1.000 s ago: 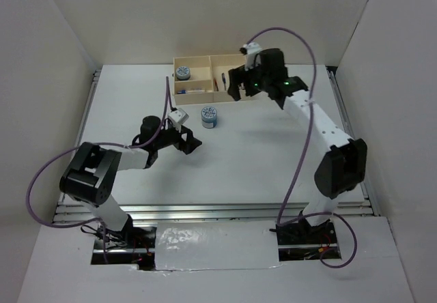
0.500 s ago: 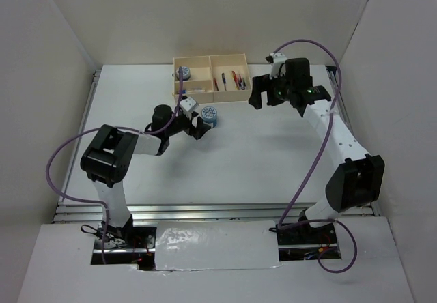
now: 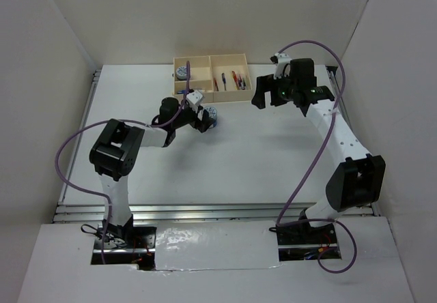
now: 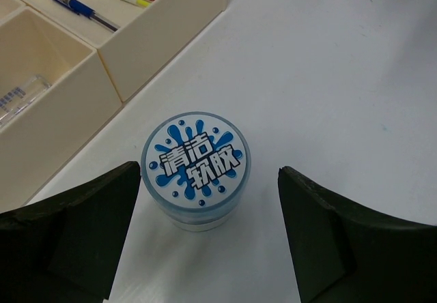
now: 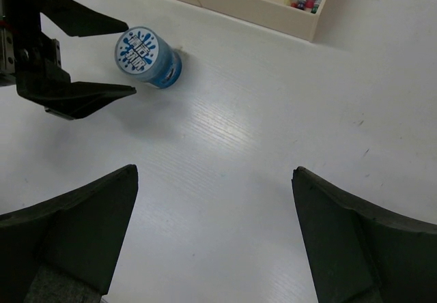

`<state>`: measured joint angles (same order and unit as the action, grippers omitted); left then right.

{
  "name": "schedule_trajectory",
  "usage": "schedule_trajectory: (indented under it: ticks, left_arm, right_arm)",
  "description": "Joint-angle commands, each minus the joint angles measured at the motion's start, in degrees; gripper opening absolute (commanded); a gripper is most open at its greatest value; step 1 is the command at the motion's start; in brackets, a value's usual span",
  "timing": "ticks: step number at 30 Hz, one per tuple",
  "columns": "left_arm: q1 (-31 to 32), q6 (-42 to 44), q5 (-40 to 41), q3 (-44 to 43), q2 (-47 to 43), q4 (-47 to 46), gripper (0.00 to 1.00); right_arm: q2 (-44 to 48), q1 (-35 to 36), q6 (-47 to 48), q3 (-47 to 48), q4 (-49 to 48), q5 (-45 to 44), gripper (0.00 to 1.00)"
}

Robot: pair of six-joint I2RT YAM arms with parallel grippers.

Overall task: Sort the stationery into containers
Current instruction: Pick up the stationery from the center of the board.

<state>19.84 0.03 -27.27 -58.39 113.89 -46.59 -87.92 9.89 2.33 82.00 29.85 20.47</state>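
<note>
Between fingers (image 4: 82, 241) of the left pincer (image 4: 209, 180) stands a blue-and-white cylinder (image 4: 196, 166).

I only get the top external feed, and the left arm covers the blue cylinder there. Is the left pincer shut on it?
Observer: No. The left wrist view shows the left pincer open, with the cylinder upright between its fingers.
Operator: Is the right pincer carrying anything?
Observer: Its wrist view shows it open and empty.
Operator: What's in the box compartment nearest the cylinder?
Observer: A clear tube, lying flat.
</note>
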Motion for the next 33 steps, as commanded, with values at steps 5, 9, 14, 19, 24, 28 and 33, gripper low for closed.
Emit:
schedule_trajectory:
  ticks: [5, 9, 14, 19, 24, 28, 33]
  left_arm:
    - [0.55, 1.55, 0.81, -6.82, 3.09, 3.78, 0.91]
    - [0.99, 1.72, 2.04, -8.93, 4.06, 6.60, 0.88]
    - [1.08, 1.64, 3.18, -10.16, 4.68, 8.00, 0.85]
    - [1.08, 1.02, 4.50, -11.48, 5.21, 9.50, 0.88]
    - [1.35, 0.76, 5.99, -9.99, 4.59, 8.00, 0.86]
    - [1.43, 0.50, 6.44, -9.99, 4.50, 7.74, 0.79]
    - [1.17, 0.49, 7.23, -8.94, 3.72, 6.51, 0.57]
  right_arm:
    - [0.38, -1.01, -0.57, -0.52, -0.31, 1.68, 1.00]
    - [0.12, -1.80, -0.75, -0.52, -0.14, 2.21, 1.00]
    - [0.12, -2.16, -0.75, -0.87, -0.31, 2.65, 1.00]
    - [0.03, -2.42, -0.57, -0.87, 0.12, 2.73, 1.00]
    - [0.47, -3.04, -0.57, -1.40, -0.05, 2.91, 1.00]
    - [0.47, -3.30, -0.57, -1.66, -0.23, 3.09, 1.00]
    - [0.56, -3.30, -0.66, -1.93, -0.23, 3.44, 1.00]
